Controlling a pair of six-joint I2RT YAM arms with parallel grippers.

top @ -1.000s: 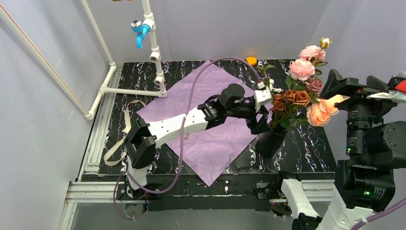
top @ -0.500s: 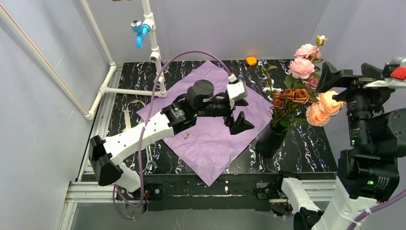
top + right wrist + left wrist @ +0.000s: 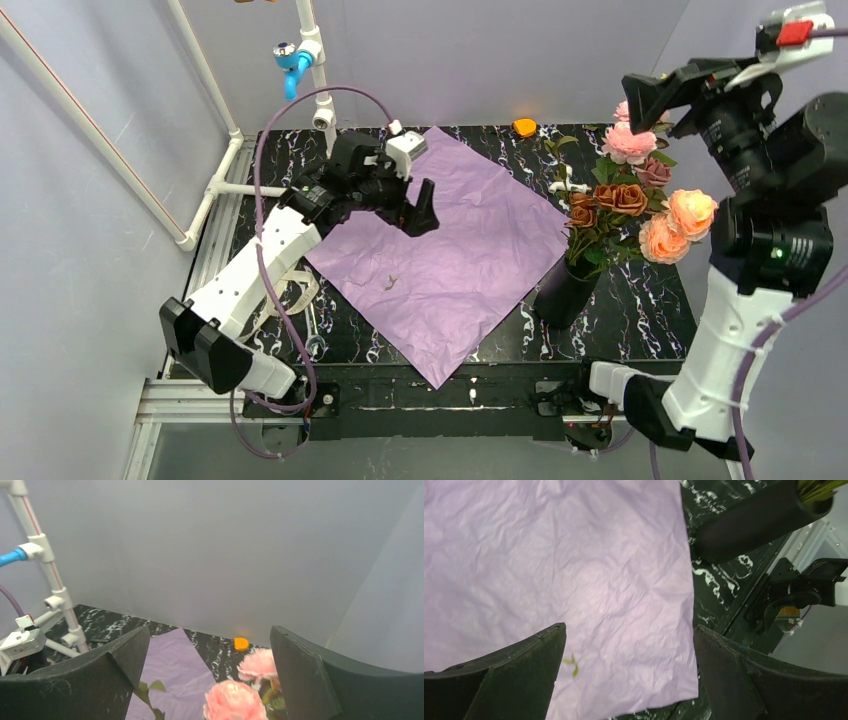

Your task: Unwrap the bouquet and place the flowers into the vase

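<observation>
Flowers in one black vase, one lilac sheet flat, left fingers, right fingers both spread empty

Black marbled table, a small orange object at its far edge, framed between the right fingers (well beyond them). White pipe frame rises to their left.

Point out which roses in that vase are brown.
The rusty brown roses clustered low in the middle of the bunch, just above the black vase; the others are pink or peach.
</observation>
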